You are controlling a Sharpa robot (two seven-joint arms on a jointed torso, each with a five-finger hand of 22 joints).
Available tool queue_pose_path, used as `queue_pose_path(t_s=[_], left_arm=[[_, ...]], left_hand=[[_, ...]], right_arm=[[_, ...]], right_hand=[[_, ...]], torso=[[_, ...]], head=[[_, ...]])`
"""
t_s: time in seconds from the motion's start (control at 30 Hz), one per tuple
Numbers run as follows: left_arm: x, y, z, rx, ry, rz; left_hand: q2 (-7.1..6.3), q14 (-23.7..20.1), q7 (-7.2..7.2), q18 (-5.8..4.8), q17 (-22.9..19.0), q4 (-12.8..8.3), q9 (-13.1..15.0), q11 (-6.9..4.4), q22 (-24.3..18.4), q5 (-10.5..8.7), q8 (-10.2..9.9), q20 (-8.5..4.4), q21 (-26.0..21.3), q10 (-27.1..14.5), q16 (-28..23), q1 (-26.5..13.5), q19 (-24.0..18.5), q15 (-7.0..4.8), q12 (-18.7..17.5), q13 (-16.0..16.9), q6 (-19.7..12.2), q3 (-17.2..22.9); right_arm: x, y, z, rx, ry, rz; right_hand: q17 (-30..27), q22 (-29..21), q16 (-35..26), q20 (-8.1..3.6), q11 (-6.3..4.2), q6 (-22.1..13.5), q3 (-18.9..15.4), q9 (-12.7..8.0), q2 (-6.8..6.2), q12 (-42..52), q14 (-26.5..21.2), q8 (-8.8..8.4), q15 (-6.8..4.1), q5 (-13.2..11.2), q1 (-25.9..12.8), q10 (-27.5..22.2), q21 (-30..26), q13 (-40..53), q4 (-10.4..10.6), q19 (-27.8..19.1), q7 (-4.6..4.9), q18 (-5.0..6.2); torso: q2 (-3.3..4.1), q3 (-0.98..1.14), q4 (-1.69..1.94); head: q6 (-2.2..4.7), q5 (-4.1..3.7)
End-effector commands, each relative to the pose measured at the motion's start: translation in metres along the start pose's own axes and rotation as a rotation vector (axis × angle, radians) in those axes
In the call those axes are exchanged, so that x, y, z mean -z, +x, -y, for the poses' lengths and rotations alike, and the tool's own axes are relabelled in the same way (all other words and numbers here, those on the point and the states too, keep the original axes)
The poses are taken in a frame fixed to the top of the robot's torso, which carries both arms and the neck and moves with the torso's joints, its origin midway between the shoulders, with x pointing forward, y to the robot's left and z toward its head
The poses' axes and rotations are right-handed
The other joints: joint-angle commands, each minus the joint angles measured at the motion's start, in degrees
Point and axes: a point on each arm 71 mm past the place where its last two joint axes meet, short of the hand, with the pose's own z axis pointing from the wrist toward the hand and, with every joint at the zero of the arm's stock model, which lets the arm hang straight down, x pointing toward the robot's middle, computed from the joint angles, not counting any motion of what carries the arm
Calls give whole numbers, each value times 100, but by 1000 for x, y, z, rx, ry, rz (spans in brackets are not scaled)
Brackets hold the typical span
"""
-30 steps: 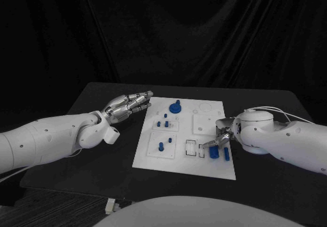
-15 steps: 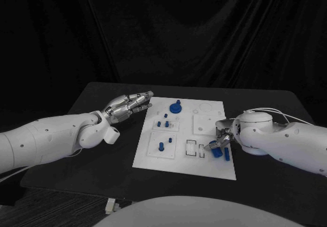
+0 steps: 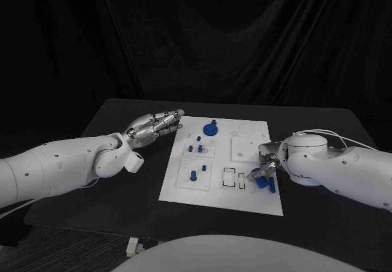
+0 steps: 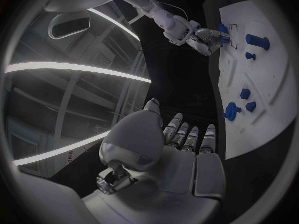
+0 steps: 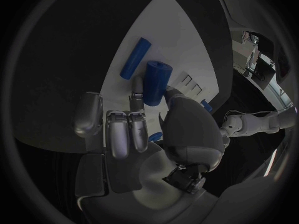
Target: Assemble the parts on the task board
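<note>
The right robot hand point(image 3: 263, 170) pinches a short blue plastic cylinder point(image 5: 156, 82) at the white flat task board's point(image 3: 184, 187) right edge; it seems light, stiff, slippery, best held by its sides.

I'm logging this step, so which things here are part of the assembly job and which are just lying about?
Part of the job:
- task board
- blue cylinder held by the right hand
- blue rod lying on the board
- blue parts standing in the board

Just there:
- black table
- left hand, holding nothing
</note>
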Motion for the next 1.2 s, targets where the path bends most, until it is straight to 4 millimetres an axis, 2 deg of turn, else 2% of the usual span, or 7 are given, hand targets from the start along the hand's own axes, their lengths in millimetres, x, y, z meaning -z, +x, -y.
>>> queue_pose_path(t_s=[0.03, 0.17, 0.23, 0.27, 0.57, 0.8, 1.2], left_arm=[[0, 1, 3, 15, 48, -9], [0, 1, 3, 14, 46, -8], [0, 1, 3, 14, 45, -8], [0, 1, 3, 14, 45, -8], [0, 1, 3, 15, 48, -8], [1, 0, 3, 14, 46, -6], [0, 2, 2, 21, 40, -15]], left_hand=[[-2, -30, 6, -121, -40, 86, 68, 38, 71, 0, 80, 22, 20, -11, -58, -13, 29, 25, 119, -5, 20, 83], [-4, -29, 4, -121, -39, 73, 67, 37, 71, 17, 79, 24, 20, -12, -58, 8, 30, 26, 119, -5, 16, 93], [-6, -29, 1, -120, -39, 57, 68, 37, 72, 35, 80, 26, 21, -13, -58, 29, 31, 27, 120, -5, 15, 103], [-6, -29, 1, -120, -39, 50, 68, 37, 73, 43, 80, 26, 21, -14, -58, 38, 31, 27, 119, -5, 15, 108], [-9, -28, 1, -120, -39, 37, 68, 35, 74, 59, 80, 28, 22, -15, -57, 57, 32, 30, 120, -5, 12, 116], [-12, -27, 2, -120, -38, 36, 68, 36, 74, 56, 81, 30, 22, -15, -57, 57, 32, 32, 122, -5, 16, 115], [-15, -25, 3, -120, -37, 38, 68, 38, 77, 50, 82, 33, 23, -15, -55, 57, 34, 34, 123, -5, 16, 114]], right_arm=[[0, 1, 2, -77, 4, 16], [3, 2, 4, -163, -7, 28], [6, 1, 6, -222, -12, 37], [7, 0, 7, -242, -14, 39], [20, -12, 10, -492, -33, 31], [23, -13, 3, -701, -44, -42], [16, 3, -18, -744, -64, -150]], right_hand=[[1522, 867, 114, 44, -51, -243, 516, -56, 197, 115, 608, -142, -35, 578, 502, 628, -136, 1578, -226, -24, -69, -120], [1522, 874, 114, 38, -60, -240, 632, 6, 201, 115, 608, -125, -42, 861, 598, 628, -154, 1578, -385, -18, -83, -119], [1522, 879, 114, 26, -79, -215, 728, 82, 193, 115, 608, -86, -56, 1207, 602, 628, -171, 1578, -483, -12, -103, -117], [1522, 883, 114, 23, -85, -209, 754, 105, 192, 115, 608, -75, -61, 1271, 593, 628, -168, 1578, -507, -7, -109, -118], [1522, 869, 114, 26, -60, -299, 780, 125, 192, 115, 608, -114, -49, 1206, 460, 628, -248, 1578, -496, -22, -74, -108], [1522, 854, 114, 34, -50, -318, 813, 136, 243, 115, 608, -125, -39, 1215, 369, 628, -321, 1578, -467, -41, -65, -96], [1522, 797, 114, 66, 3, -471, 868, 139, 307, 115, 608, -198, 2, 1104, 247, 628, -569, 1578, -469, -133, -3, -57]], torso=[[2, 1, 1], [0, -1, 1], [0, 0, 0], [1, 0, 1], [-1, 0, 0], [-2, 0, -1], [3, 0, 1]], head=[[-1, 6], [-1, 23], [-1, 24], [-1, 22], [-1, 1], [-1, -7], [-1, 18]])
